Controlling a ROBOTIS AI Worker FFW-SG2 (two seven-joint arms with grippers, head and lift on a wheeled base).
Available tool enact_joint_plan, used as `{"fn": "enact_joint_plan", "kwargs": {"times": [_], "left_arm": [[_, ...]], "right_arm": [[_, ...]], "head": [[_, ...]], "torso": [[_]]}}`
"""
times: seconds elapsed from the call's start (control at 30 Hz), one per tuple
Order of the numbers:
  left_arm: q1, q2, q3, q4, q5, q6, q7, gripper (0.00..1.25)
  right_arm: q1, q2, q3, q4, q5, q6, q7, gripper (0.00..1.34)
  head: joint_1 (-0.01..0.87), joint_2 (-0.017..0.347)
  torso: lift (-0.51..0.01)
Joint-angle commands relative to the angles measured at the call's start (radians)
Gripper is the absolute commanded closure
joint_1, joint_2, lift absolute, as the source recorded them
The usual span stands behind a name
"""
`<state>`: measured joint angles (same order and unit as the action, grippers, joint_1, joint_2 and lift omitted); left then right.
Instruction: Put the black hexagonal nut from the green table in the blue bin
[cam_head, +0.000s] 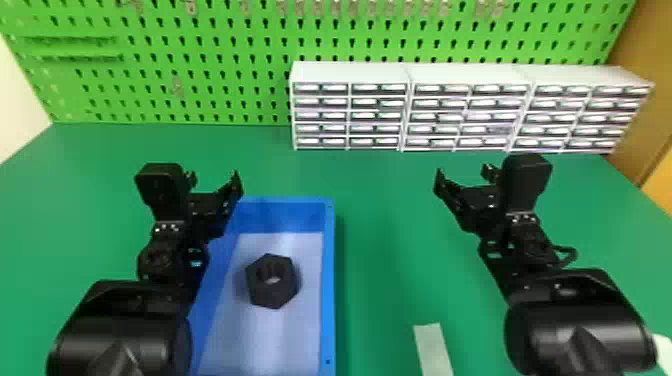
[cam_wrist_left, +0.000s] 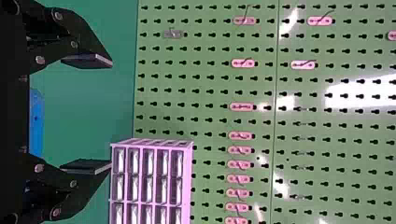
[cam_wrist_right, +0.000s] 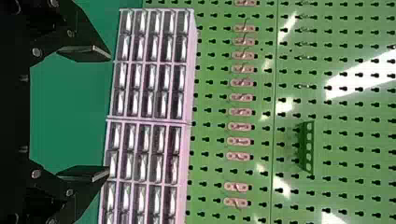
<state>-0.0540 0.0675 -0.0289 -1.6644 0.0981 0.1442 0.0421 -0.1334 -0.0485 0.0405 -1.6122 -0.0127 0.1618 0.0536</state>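
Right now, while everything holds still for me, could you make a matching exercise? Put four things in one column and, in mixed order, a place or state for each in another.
Things:
1. black hexagonal nut
2. pale flat strip
3. white many-drawer cabinets
4. robot's black right gripper

Places or states:
A. at the back, in front of the bright green pegboard
B. open, with nothing between its fingers
C. inside the blue rectangular bin
D. lying on the green table, to the right of the bin

Right pairs: 1-C, 2-D, 3-A, 4-B
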Motion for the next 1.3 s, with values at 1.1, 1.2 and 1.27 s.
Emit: {"fn": "enact_joint_plan", "kwargs": {"times": [1.1, 1.2, 1.27], "left_arm": [[0.003, 0.000, 0.001, 0.000, 0.002, 0.000, 0.001, 0.49], [0.005, 0.000, 0.001, 0.000, 0.002, 0.000, -0.001, 0.49], [0.005, 0.000, 0.001, 0.000, 0.002, 0.000, -0.001, 0.49]], "right_arm": [[0.003, -0.002, 0.002, 0.000, -0.012, 0.010, 0.000, 0.41], [0.003, -0.001, 0.002, 0.000, -0.015, 0.010, 0.000, 0.41], [0.003, -0.001, 0.002, 0.000, -0.016, 0.010, 0.000, 0.41]], "head": [[0.686, 0.051], [0.686, 0.051], [0.686, 0.051]], "torso": [[-0.096], [-0.096], [-0.096]]}}
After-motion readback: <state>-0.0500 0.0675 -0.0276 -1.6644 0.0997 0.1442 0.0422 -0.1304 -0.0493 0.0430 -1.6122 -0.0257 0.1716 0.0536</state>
